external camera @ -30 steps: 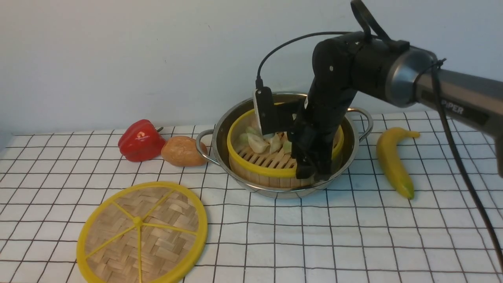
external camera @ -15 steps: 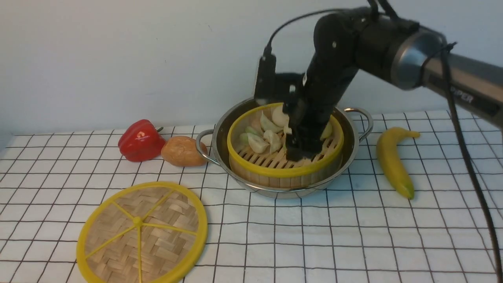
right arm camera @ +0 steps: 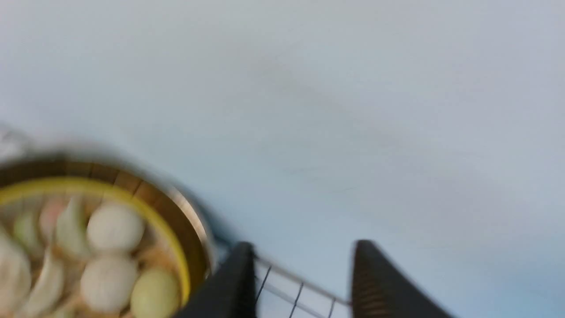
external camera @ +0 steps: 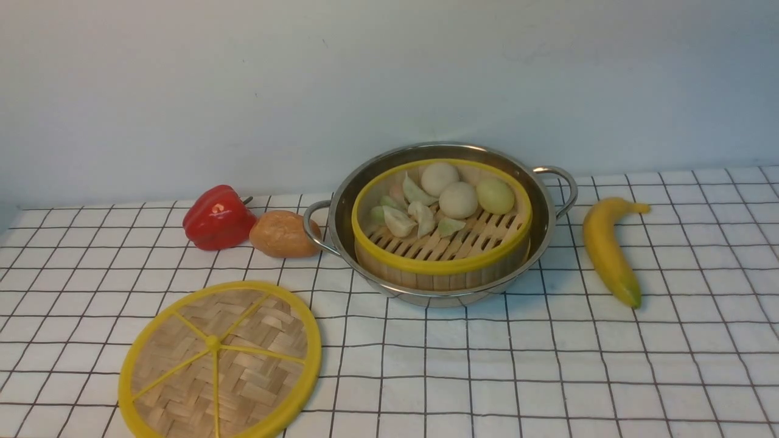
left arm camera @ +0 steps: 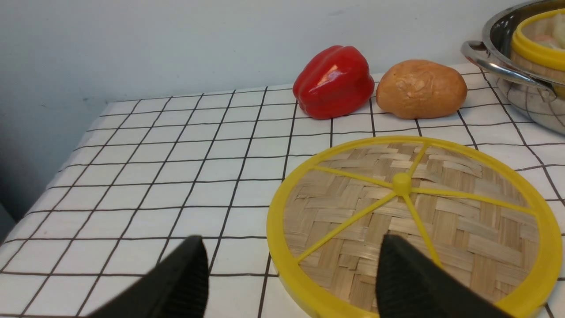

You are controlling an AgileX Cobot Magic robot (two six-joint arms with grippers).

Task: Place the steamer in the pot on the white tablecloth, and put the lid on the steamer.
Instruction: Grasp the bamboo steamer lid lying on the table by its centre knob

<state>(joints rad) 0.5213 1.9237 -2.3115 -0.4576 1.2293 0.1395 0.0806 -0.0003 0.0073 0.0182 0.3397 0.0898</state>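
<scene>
The steamer [external camera: 426, 266], holding pale buns and dumplings, sits inside the steel pot [external camera: 345, 210] on the white tablecloth [external camera: 517, 365]. Nothing covers it. The lid [external camera: 219, 359] lies flat on the cloth at the front left. Neither arm shows in the front view. In the left wrist view my left gripper [left arm camera: 291, 247] stands open and empty over the near edge of the lid [left arm camera: 410, 212]. The right wrist view is blurred: my right gripper [right arm camera: 304, 251] is open and empty, off to one side of the steamer [right arm camera: 92, 184] and pot [right arm camera: 145, 194].
A red pepper [external camera: 218, 218] and a brown potato [external camera: 283, 233] lie just left of the pot. A banana [external camera: 608, 249] lies to its right. A pale wall stands close behind. The cloth's left edge [left arm camera: 44, 194] drops off.
My right arm has lifted out of the steamer and left the front view. The steamer stays in the pot, and its buns now show. The lid has not moved.
</scene>
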